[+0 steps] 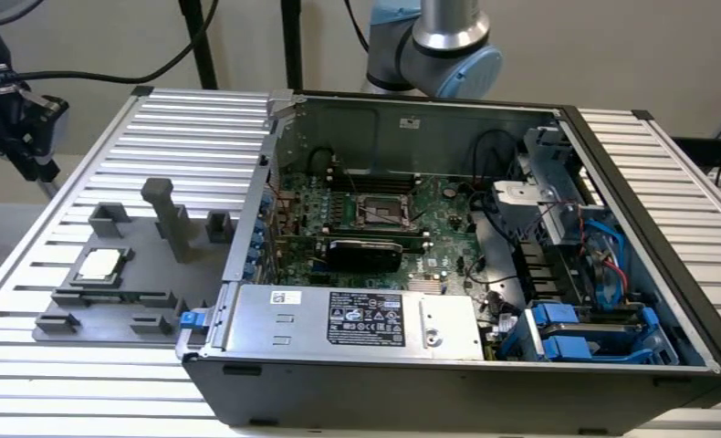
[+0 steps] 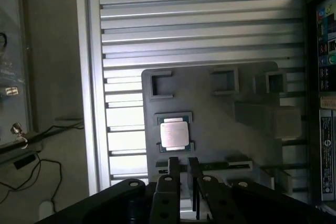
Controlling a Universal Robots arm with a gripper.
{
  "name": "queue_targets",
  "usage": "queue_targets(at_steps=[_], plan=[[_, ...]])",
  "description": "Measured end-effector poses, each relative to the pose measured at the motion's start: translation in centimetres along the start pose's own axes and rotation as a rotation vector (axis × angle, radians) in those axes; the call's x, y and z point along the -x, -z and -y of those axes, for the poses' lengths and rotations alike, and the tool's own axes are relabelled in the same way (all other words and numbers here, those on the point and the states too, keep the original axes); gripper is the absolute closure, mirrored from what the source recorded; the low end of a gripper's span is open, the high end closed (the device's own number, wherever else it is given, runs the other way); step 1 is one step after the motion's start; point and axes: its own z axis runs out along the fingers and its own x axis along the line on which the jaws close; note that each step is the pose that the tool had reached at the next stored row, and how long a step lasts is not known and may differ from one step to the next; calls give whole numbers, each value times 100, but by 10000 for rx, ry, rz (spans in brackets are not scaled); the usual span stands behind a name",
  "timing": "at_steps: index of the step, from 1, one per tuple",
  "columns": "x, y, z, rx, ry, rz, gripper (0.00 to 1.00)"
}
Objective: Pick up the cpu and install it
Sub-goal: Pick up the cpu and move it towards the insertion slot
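Note:
The cpu (image 1: 99, 265) (image 2: 174, 134) is a small square chip with a silvery top. It lies flat in a holder on the grey fixture plate (image 1: 135, 297) (image 2: 210, 114), at the exterior view's left, beside the open computer case (image 1: 458, 365). My gripper (image 2: 182, 162) (image 1: 42, 173) hangs well above the plate, apart from the cpu. Its two dark fingers (image 2: 173, 167) stand a little apart with nothing between them. The cpu socket (image 1: 379, 208) sits on the green motherboard inside the case.
A tall grey post (image 1: 166, 214) and several small holders rise from the fixture plate. A silver power supply with a black label (image 1: 360, 319) lies at the case front. Blue drive brackets (image 1: 579, 338) and cables fill the case's right side. Ribbed aluminium table (image 1: 44, 383) surrounds everything.

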Motion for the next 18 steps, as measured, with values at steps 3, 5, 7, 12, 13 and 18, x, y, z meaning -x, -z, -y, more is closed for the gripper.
queue_targets(at_steps=[3, 5, 7, 12, 13, 18], plan=[[0, 0, 0, 0, 0, 0, 64], [0, 0, 0, -2, 0, 0, 58], [0, 0, 0, -3, 0, -1, 47], [0, -56, 2, -6, 1, 0, 35], [0, -74, 3, -6, 1, 0, 29], [0, -166, 7, -5, 5, 0, 29]])
